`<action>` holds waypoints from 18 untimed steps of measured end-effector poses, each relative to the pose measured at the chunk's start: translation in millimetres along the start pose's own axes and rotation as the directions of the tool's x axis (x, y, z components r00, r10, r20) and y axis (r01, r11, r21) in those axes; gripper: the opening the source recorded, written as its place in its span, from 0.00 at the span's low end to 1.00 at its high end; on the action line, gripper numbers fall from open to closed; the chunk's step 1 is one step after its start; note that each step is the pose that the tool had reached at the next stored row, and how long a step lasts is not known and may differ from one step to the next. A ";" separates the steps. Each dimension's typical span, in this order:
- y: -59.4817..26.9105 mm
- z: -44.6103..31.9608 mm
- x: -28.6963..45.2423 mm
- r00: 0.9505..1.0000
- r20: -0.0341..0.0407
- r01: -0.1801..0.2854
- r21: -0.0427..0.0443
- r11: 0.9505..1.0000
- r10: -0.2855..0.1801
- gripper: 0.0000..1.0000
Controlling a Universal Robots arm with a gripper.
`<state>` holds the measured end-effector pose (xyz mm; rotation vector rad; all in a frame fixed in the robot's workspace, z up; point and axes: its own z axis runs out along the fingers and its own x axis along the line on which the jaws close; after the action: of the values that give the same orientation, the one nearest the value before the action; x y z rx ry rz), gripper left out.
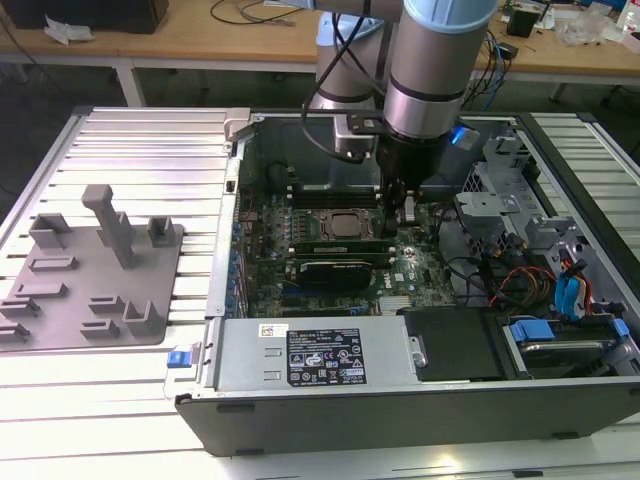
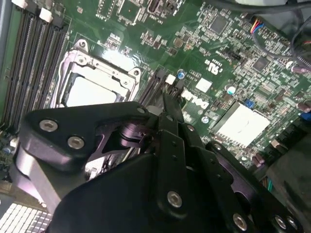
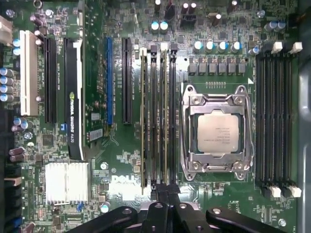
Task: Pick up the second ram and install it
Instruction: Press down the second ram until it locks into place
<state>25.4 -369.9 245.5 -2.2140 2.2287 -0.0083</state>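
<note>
The second ram (image 3: 165,121) is a thin green stick standing on edge in a memory slot beside the processor socket (image 3: 217,133). Another stick (image 3: 144,121) stands two slots over. My gripper (image 3: 164,195) is right at the near end of the second ram, fingers drawn together with no gap showing. In the second wrist view the gripper (image 2: 171,99) comes down onto the slot end next to a white latch (image 2: 170,78). The exterior view has the gripper (image 1: 398,225) low inside the open computer case, over the motherboard (image 1: 270,225).
A black graphics card (image 3: 73,97) sits in a slot on the exterior camera's side of the sticks. The power supply (image 1: 300,355) lies along the case's front. Drive cages and cables (image 1: 520,230) crowd the exterior view's right. A grey fixture tray (image 1: 90,280) rests on the table at the exterior view's left.
</note>
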 end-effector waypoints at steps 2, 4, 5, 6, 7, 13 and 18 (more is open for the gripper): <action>0.1 1.4 0.0 1.000 0.000 0.000 0.000 1.000 0.000 0.08; 1.2 2.1 -0.1 1.000 0.000 0.000 0.000 1.000 0.000 0.08; 1.1 2.9 -0.2 1.000 0.000 0.000 0.000 1.000 0.000 0.08; 1.2 4.4 -0.2 1.000 0.000 0.000 0.000 1.000 0.000 0.08; 1.2 5.8 -0.2 1.000 0.000 0.000 0.000 1.000 0.000 0.08; 1.3 7.9 -1.3 1.000 0.001 0.000 0.003 1.000 0.000 0.08; 1.3 11.7 -1.6 1.000 0.001 0.000 0.003 1.000 0.000 0.08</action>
<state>24.1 -368.4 233.8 -2.2115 2.2264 -0.0103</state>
